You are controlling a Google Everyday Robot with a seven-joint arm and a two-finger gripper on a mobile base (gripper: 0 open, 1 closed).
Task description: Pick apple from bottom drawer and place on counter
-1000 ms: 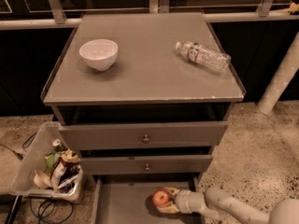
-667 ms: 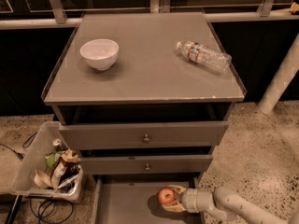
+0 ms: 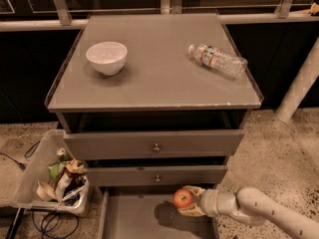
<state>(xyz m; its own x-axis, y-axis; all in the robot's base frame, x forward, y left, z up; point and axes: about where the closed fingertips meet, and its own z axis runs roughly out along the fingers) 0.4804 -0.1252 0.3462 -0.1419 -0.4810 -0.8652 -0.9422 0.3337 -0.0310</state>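
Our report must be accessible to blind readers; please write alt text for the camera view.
The robot's gripper, at bottom right, holds a red apple just above the open bottom drawer. On the grey counter are a white bowl and a plastic bottle lying on its side.

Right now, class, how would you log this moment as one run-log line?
stage: pick | gripper: shut on apple, above open bottom drawer | counter: apple not yet placed; white bowl and bottle on it
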